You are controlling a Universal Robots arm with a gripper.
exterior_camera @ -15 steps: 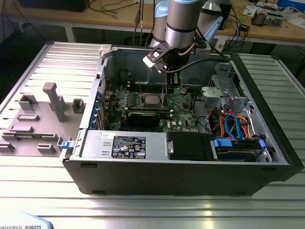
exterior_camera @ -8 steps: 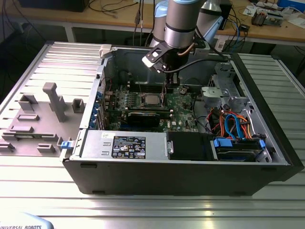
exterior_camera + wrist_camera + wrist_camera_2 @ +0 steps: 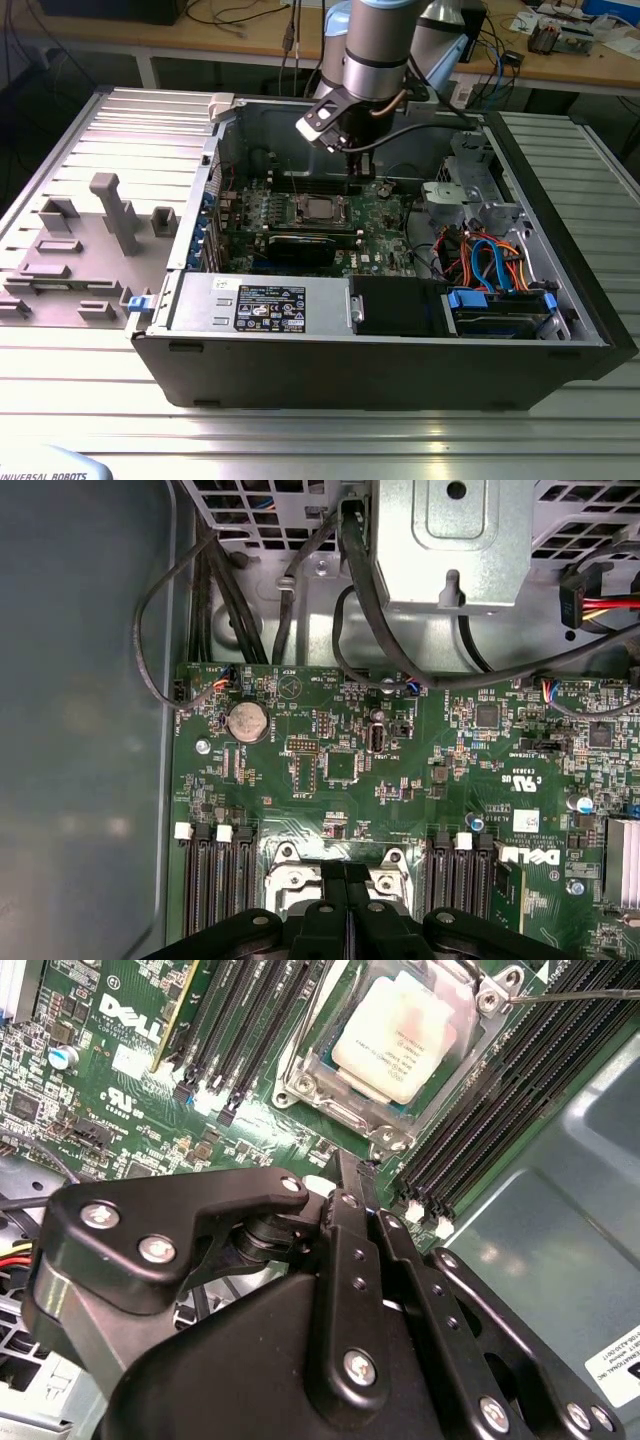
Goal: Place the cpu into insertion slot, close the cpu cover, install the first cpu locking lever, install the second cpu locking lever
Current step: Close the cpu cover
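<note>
Chip (image 3: pixel 322 209) sits flat in the socket (image 3: pixel 300 200), middle of the exterior view, on the green board (image 3: pixel 385 215) inside the open PC case (image 3: pixel 400 360) on the bench (image 3: pixel 300 440). Placing looks done.

Cover frame (image 3: pixel 340 1110) lies down around the chip in the second wrist view, whitish top showing through its cut-out. Looks closed.

Thin metal rod (image 3: pixel 570 995) runs out from a socket corner, likely a locking lever. Can't tell if it's hooked.

Pincer (image 3: pixel 355 172) hangs just above the socket in the exterior frame, upper centre. Arm comes straight down, probably to clear the case walls.

Fingers are pressed together, holding nothing. My guess: clenched tips make a stiff pusher for a lever. Tips are near the socket edge, beside the memory slots (image 3: pixel 240 1030), not touching the chip.
</note>
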